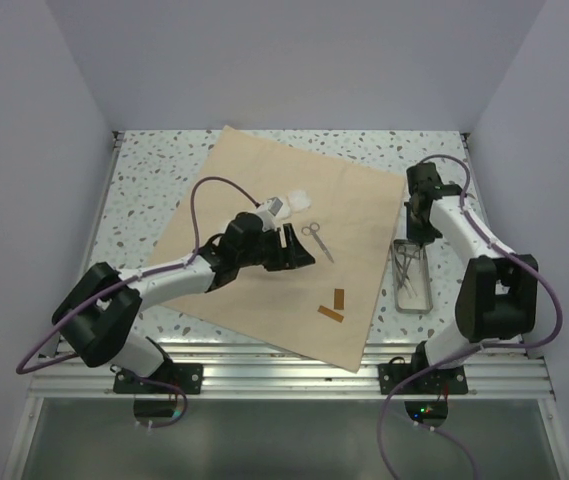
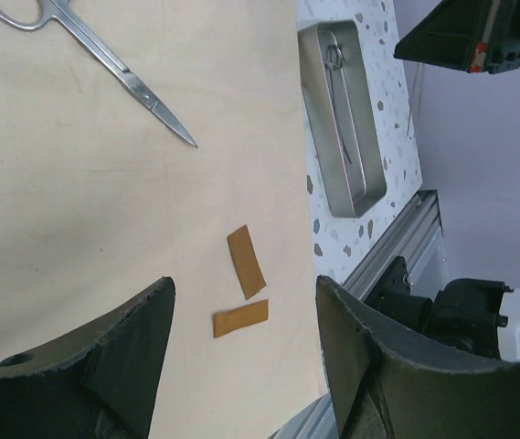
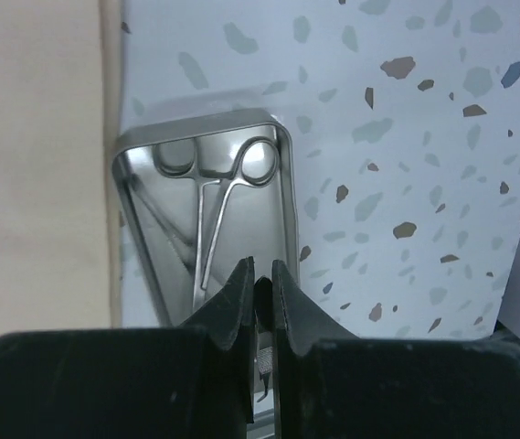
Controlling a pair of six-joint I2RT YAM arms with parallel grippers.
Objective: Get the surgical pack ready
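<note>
Broadly flat tan cloth [image 1: 356, 250], slim steel scissors [image 1: 316, 240]

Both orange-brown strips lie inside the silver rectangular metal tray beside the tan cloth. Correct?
No. The orange-brown strips lie on the tan cloth, not inside the silver rectangular metal tray beside it; the left wrist view shows this.

No text, label, brand, number or sign can be read in any of the views. The only mark of that kind is a small red patch [image 2: 482, 48] on the dark housing [image 2: 451, 32] of the right arm, at the far right of the left wrist view. It is too small to tell whether it carries any writing.
</note>
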